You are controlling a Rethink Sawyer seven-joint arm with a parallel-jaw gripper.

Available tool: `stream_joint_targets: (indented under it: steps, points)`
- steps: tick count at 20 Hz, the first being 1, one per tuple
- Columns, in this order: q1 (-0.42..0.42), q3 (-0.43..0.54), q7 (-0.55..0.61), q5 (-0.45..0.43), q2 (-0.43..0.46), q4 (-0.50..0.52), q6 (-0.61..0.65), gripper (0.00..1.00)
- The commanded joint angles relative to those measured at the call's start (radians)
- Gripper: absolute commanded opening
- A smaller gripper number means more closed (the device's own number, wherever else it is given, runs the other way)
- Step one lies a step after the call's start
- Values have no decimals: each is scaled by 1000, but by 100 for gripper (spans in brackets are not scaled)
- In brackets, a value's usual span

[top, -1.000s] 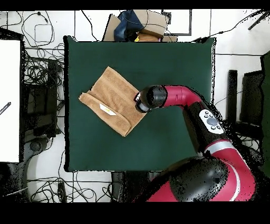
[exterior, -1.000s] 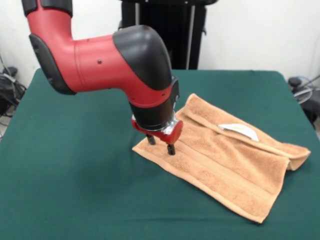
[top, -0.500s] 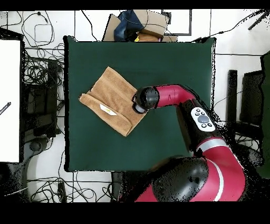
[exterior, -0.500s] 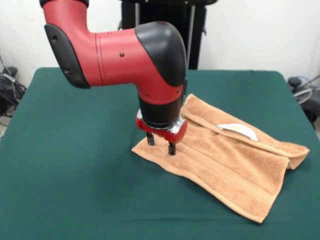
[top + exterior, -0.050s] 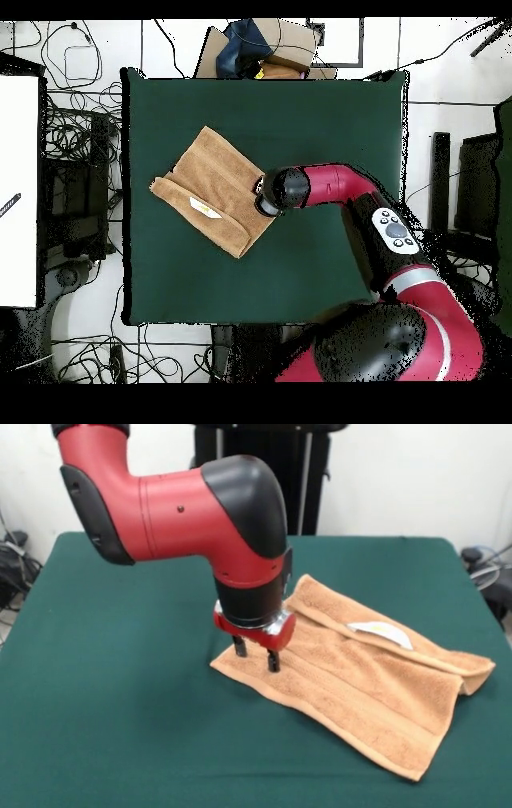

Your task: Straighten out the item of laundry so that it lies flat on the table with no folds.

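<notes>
Towel (image 5: 360, 680) lies folded, its long side running away from the gripper (image 5: 257, 655), whose spread jaws hover right over its corner.

The red and black arm bends at its elbow and points straight down. The tool (image 5: 256, 654) has its two dark fingers (image 5: 240, 647) spread apart.

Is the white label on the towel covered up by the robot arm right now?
No, the white label lies exposed on the folded orange-brown towel, well off to the side of the tool at the towel's other end.
</notes>
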Motion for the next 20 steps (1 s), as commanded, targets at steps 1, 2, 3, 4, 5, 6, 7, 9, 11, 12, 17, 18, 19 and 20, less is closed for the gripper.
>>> stream_joint_targets:
  steps: [1, 2, 3, 4, 5, 6, 7, 9, 11, 12, 17, 18, 19, 20]
  points:
    - [-198, -193, -327, -534, 393, -178, -512, 100]
    - [-212, -180, -342, -540, 393, -174, -503, 100]
    - [-229, -165, -357, -546, 393, -170, -492, 100]
    - [-245, -150, -373, -552, 394, -166, -482, 100]
    - [-259, -136, -383, -564, 395, -162, -474, 100]
    - [-270, -126, -390, -576, 395, -160, -471, 100]
    - [-280, -117, -397, -587, 395, -157, -468, 100]
    - [-304, -94, -422, -607, 396, -152, -455, 100]
    - [-333, -64, -456, -623, 398, -145, -428, 100]
    - [-346, -52, -468, -632, 399, -142, -419, 100]
    - [-372, -13, -476, -694, 394, -129, -392, 100]
    - [-376, -6, -478, -704, 393, -128, -383, 100]
    - [-381, 2, -482, -711, 394, -127, -374, 100]
    - [-385, 8, -479, -720, 395, -126, -369, 100]
